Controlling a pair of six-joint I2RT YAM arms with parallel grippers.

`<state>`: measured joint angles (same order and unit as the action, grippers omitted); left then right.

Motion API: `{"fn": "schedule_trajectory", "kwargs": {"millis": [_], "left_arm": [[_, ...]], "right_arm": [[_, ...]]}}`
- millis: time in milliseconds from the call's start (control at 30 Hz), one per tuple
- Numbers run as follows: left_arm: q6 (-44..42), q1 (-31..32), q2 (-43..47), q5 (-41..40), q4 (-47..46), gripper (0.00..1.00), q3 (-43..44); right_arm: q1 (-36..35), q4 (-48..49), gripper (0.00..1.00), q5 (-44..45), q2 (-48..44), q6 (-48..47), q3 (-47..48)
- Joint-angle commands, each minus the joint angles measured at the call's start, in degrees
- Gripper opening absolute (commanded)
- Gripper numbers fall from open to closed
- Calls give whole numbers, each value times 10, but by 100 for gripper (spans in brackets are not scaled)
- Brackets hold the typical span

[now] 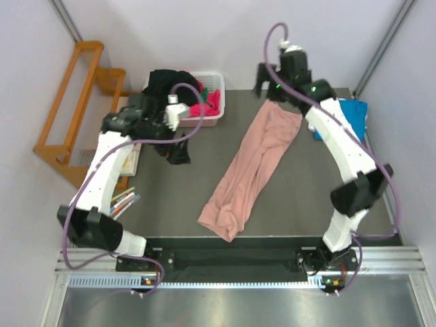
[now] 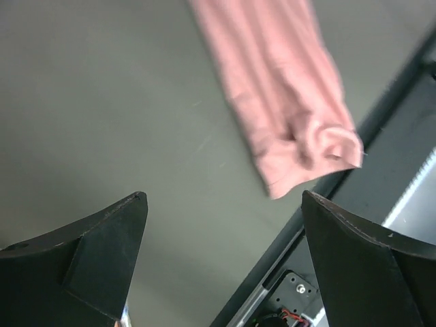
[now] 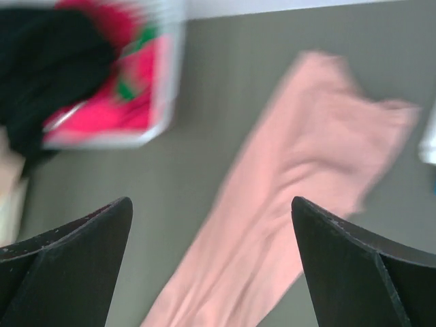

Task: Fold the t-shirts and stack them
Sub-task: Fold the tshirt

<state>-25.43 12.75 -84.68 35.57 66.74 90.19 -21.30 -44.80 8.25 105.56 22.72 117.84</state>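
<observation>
A salmon-pink t-shirt [image 1: 253, 167] lies bunched into a long diagonal strip across the middle of the table, also seen in the left wrist view [image 2: 283, 88] and the right wrist view [image 3: 293, 204]. My left gripper [image 1: 176, 151] hangs open above bare table left of the shirt, nothing between its fingers [image 2: 223, 196]. My right gripper [image 1: 267, 83] hovers open over the shirt's far end, holding nothing [image 3: 211, 201]. A blue t-shirt [image 1: 354, 112] lies at the far right. Black [image 1: 167, 82], magenta [image 1: 208, 105] and green shirts fill the white basket [image 1: 216, 75].
The white basket [image 3: 109, 139] stands at the far left of the table. A wooden rack [image 1: 68, 109] stands off the table's left side, with books and papers [image 1: 126, 197] beside the left edge. A black rail [image 1: 238, 244] runs along the near edge.
</observation>
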Motion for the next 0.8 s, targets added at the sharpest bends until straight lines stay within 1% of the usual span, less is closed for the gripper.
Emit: {"fn": "schedule_trajectory", "kwargs": {"millis": [0,33,67,100,133,167,200,300,333,400,600,700,767], "left_arm": [[42,-106,85,19,-63,99,-83],[56,-112,98,0,-104,99,-103],[67,-116,112,-42,-118,99,-140],[90,-117,140,-63,-140,99,-159],[103,-118,154,-88,-175,99,-178],[109,-120,166,-111,-187,99,-206],[115,-121,182,-143,-195,99,-217],[108,-142,193,-156,-202,99,-249],[108,-143,194,-161,-202,99,-255],[108,-147,190,-164,-203,99,-274],[124,-155,169,-200,-225,99,-312],[140,-157,146,-220,-233,99,-318],[154,-158,131,-233,-245,99,-323]], "right_arm": [[-142,-39,100,22,-100,-12,-178],[-168,-37,100,34,-112,-3,-214],[-194,-35,100,49,-123,4,-246],[-246,-34,100,65,-136,7,-297],[-272,-39,100,76,-139,20,-316],[-297,-42,100,83,-141,25,-333],[-346,-55,100,90,-139,34,-354],[-418,-65,94,87,-130,60,-379],[-430,-76,87,89,-127,68,-379],[-463,-86,82,85,-117,82,-379],[-530,-110,81,84,-99,98,-360],[-548,-107,80,80,-89,96,-354],[-551,-94,75,77,-78,94,-358]]}}
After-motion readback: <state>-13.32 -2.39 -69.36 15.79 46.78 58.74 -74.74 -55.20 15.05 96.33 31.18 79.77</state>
